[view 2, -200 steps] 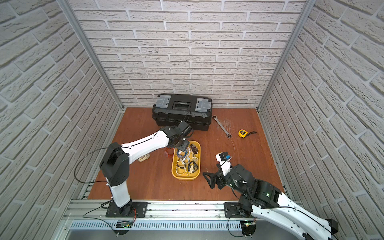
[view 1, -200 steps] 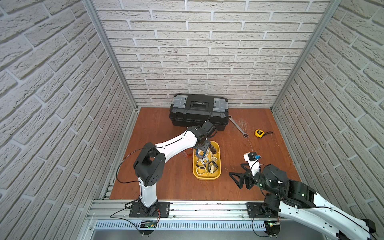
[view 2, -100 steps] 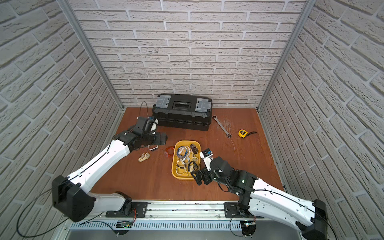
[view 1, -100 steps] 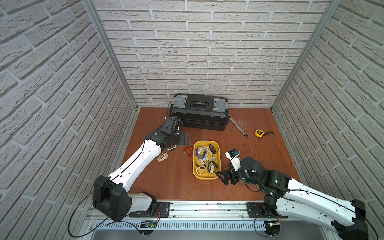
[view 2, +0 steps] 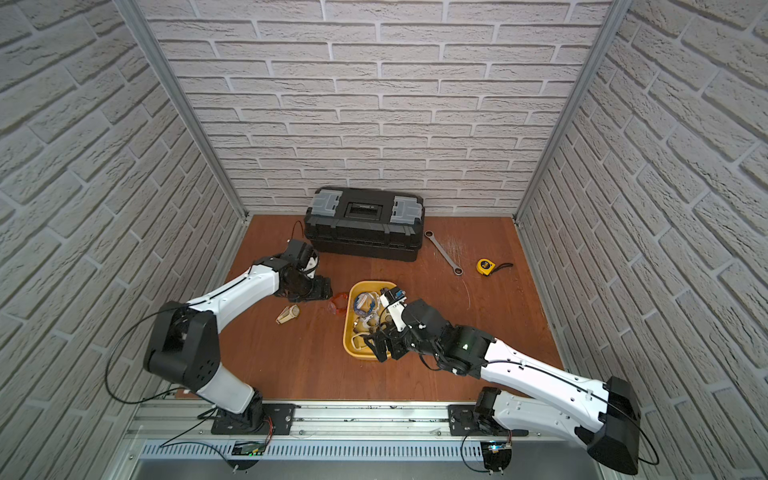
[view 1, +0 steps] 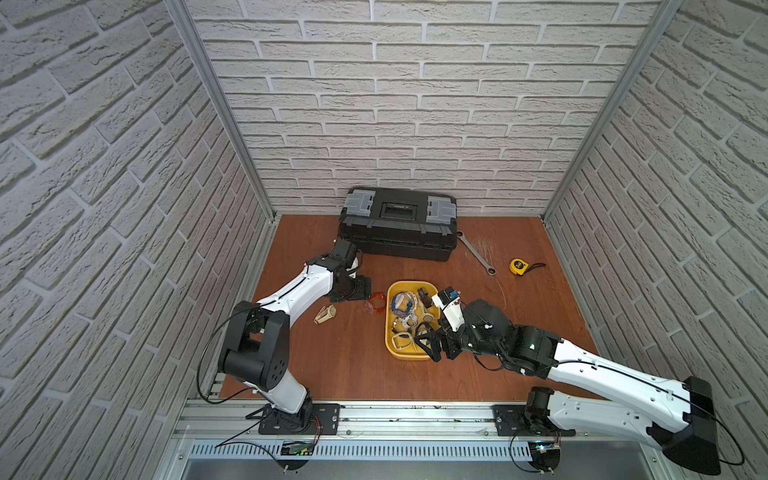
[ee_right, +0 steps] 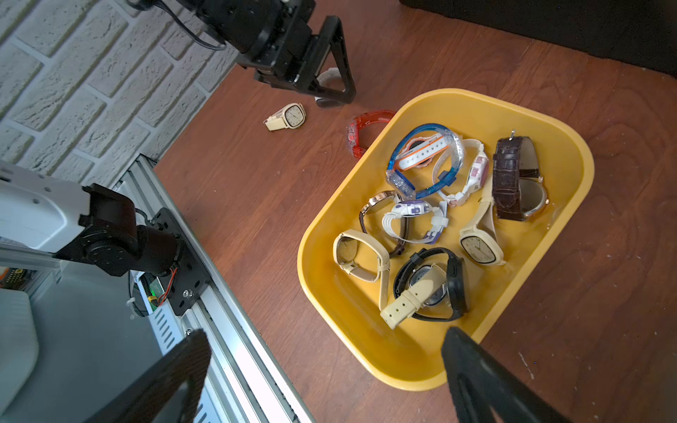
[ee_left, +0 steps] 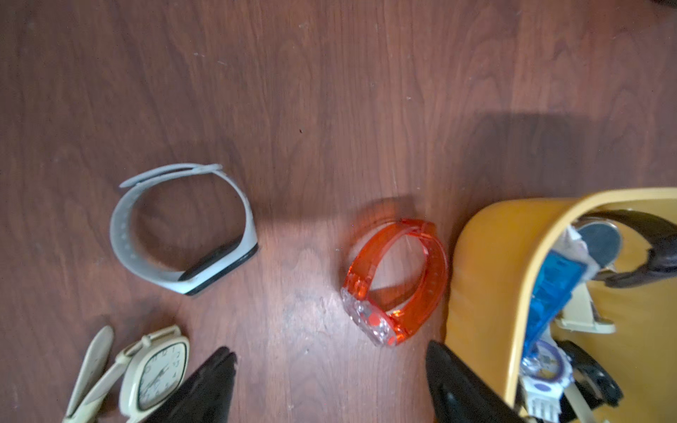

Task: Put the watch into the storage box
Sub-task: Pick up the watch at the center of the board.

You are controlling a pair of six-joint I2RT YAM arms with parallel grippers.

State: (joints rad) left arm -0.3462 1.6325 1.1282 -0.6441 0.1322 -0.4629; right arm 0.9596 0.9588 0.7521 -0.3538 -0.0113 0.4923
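Left gripper (ee_left: 329, 349) hung low over the table (ee_left: 329, 91), jaws wide apart, nothing between them. Just ahead lay the red watch (ee_left: 370, 318): a see-through orange-red plastic strap buckled into a loop, with a chunky clear case and a red centre. It was tipped on its side on the wood, just beside the outer wall of the storage box (ee_left: 483, 274), not in it. The box, bright yellow and round-cornered, carried a heap of watches (ee_right: 414, 212). Right gripper (ee_right: 326, 335) hovered over its near end, jaws spread, empty too. A cream square watch (ee_left: 154, 370) and a grey band (ee_left: 183, 227) lay further off.
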